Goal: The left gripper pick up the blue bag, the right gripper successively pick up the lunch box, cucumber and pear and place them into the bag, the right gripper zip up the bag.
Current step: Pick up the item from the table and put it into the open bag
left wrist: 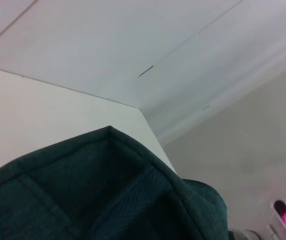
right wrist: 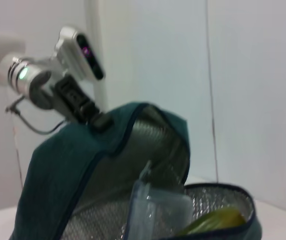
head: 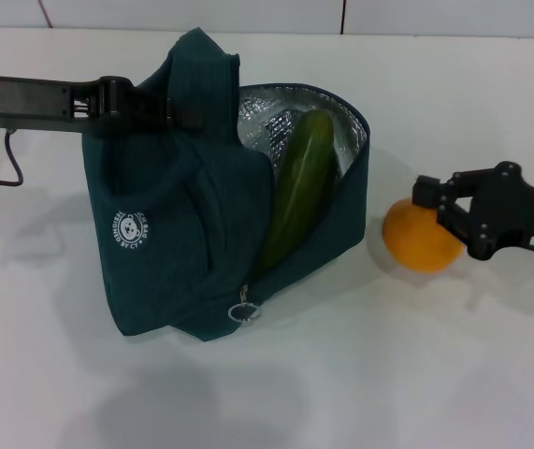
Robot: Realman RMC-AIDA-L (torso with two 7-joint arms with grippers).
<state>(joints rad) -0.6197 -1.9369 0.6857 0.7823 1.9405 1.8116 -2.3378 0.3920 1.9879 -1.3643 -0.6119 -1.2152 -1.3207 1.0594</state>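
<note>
The blue bag [head: 168,253] stands open on the white table, its foil lining showing. My left gripper [head: 175,108] is shut on the bag's handle at the top left and holds it up; the same gripper [right wrist: 90,114] shows in the right wrist view above the bag [right wrist: 67,165]. The cucumber [head: 299,192] leans inside the bag, its tip sticking out. In the right wrist view the lunch box [right wrist: 155,210] stands in the bag beside the cucumber [right wrist: 215,221]. To the bag's right, my right gripper [head: 438,213] is shut on the pear [head: 416,238].
The bag's ring zipper pull [head: 243,311] hangs at the front corner. Teal bag fabric [left wrist: 107,192] fills the lower left wrist view. Bare white table [head: 388,374] lies in front of and right of the bag.
</note>
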